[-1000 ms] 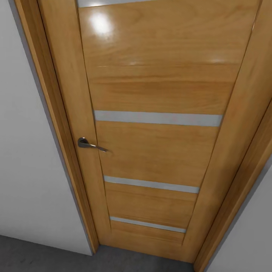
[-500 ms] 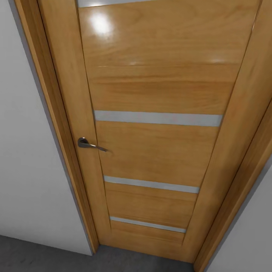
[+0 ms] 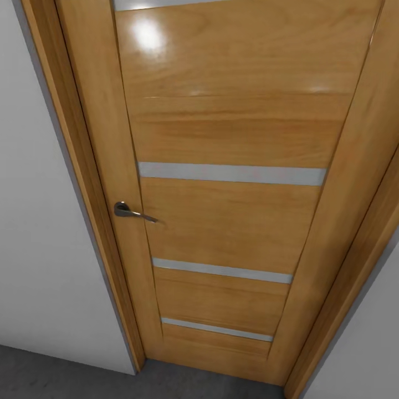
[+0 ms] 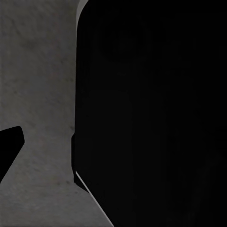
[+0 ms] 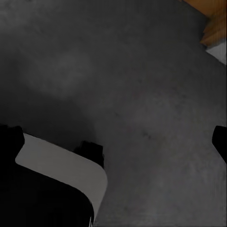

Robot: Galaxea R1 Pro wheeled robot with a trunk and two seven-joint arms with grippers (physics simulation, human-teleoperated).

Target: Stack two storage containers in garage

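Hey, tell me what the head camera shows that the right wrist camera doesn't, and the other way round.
The head view alone gives the whole closed wooden door with its pale horizontal strips, the metal handle, the door frame and the pale walls on either side. The right wrist view alone gives a wide stretch of dark grey speckled floor seen from close above, plus a pale rounded part of the robot's own body and a dark fingertip. Both share the grey floor, and the wrist view catches an orange-brown corner of the woodwork.

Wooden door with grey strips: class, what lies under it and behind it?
Under the shut orange wooden door, dark grey concrete floor meets its foot. Whatever is behind stays hidden: the door covers it.
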